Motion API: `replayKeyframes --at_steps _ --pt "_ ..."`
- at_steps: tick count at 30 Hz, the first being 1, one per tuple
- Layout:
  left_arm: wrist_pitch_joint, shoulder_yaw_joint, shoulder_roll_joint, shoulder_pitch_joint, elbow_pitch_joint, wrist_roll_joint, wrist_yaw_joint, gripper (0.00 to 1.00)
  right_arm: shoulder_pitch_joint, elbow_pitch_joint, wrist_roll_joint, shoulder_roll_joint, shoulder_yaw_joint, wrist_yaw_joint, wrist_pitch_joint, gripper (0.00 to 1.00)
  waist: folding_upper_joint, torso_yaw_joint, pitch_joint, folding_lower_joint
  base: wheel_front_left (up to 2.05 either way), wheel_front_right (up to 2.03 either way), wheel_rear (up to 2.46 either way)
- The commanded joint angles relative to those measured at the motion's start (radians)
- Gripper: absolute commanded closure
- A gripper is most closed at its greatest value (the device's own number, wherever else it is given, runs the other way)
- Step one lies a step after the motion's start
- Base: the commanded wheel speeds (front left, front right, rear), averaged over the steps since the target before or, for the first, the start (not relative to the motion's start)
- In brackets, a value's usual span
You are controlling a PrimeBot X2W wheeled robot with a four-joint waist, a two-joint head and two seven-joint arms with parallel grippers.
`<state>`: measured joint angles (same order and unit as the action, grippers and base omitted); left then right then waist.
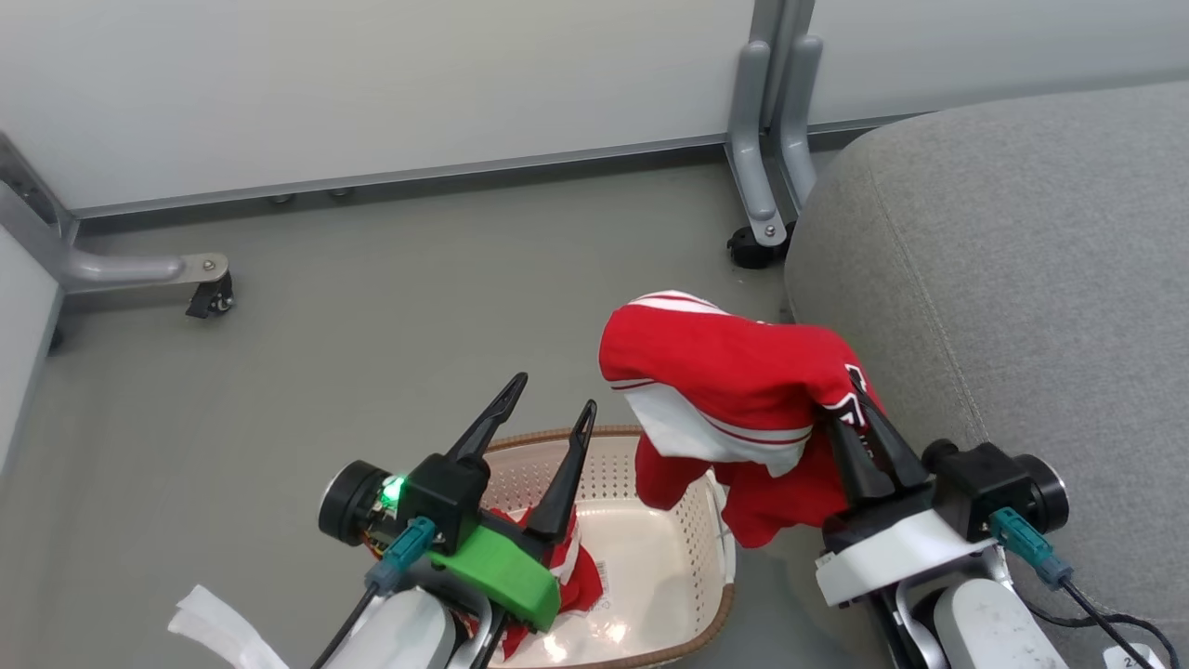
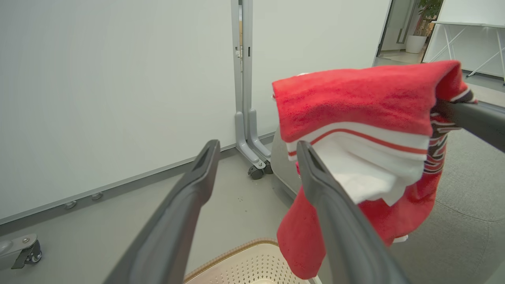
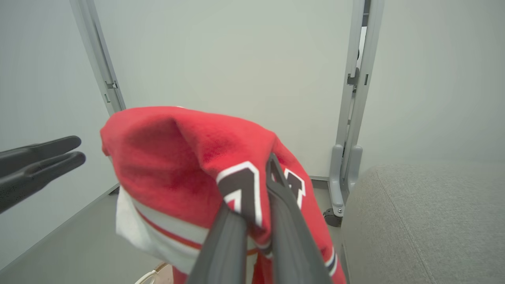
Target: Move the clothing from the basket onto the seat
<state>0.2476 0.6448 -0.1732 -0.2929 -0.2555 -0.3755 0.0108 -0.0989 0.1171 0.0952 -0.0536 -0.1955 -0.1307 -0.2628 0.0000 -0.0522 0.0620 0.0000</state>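
Nearest, the basket [image 1: 683, 548] holds one red garment [image 1: 581, 581] crumpled against its near-left wall, the rest of its floor bare; that piece is not yet moved. Above it the left gripper [image 1: 555, 392] hovers with fingers spread wide and nothing between them. Further out, the right gripper [image 1: 859, 418] pinches narrowly on the other red garment [image 1: 725, 372], which hangs over the basket's right rim, close beside the seat [image 1: 1022, 279] but not yet laid on it. Neither piece looks delivered.
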Motion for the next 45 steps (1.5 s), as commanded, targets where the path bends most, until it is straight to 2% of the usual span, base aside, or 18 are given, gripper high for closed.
replayKeyframes --at_steps 1,3,14,19,23,30,34,42,45 --pt "0.01 -0.012 -0.014 0.019 0.011 0.006 0.01 0.0 0.015 -0.017 0.009 -0.001 0.018 0.0 -0.003 1.0 0.0 -0.036 0.019 0.0 0.0 0.0 0.0" --pt "0.011 -0.016 -0.032 0.026 0.022 0.029 0.02 0.0 0.018 -0.035 0.008 0.0 0.037 0.0 -0.003 1.0 0.0 -0.062 0.03 0.0 0.0 0.0 0.0" --pt "0.018 -0.073 -0.051 0.087 0.123 0.072 0.038 0.0 0.058 -0.161 0.023 0.002 0.128 0.0 -0.003 1.0 0.0 -0.238 0.098 0.0 0.0 0.0 0.0" --pt "0.017 -0.107 -0.062 0.116 0.191 0.1 0.018 0.0 0.087 -0.219 0.009 0.003 0.169 0.0 -0.003 1.0 0.0 -0.317 0.127 0.0 0.0 0.0 0.0" --pt "0.017 -0.12 -0.074 0.126 0.217 0.124 0.004 0.0 0.107 -0.259 0.019 0.003 0.201 0.0 -0.003 1.0 0.0 -0.356 0.146 0.0 0.0 0.0 0.0" --pt "0.017 -0.133 -0.083 0.126 0.241 0.156 -0.019 0.0 0.12 -0.3 0.064 0.003 0.247 0.0 -0.003 1.0 0.0 -0.373 0.195 0.0 0.0 0.0 0.0" --pt "0.017 -0.108 -0.099 0.096 0.252 0.173 -0.064 0.0 0.048 -0.277 0.117 0.003 0.305 0.0 -0.003 1.0 0.0 -0.364 0.255 0.0 0.0 0.0 0.0" --pt "0.017 -0.084 -0.119 0.017 0.271 0.195 -0.096 0.0 -0.271 -0.163 0.152 0.003 0.426 0.0 -0.003 1.0 0.0 -0.311 0.433 0.0 0.0 0.0 0.0" --pt "0.016 -0.074 -0.129 -0.018 0.279 0.205 -0.108 0.0 -0.412 -0.102 0.176 -0.032 0.464 0.0 -0.003 1.0 0.0 -0.29 0.501 0.0 0.0 0.0 0.0"
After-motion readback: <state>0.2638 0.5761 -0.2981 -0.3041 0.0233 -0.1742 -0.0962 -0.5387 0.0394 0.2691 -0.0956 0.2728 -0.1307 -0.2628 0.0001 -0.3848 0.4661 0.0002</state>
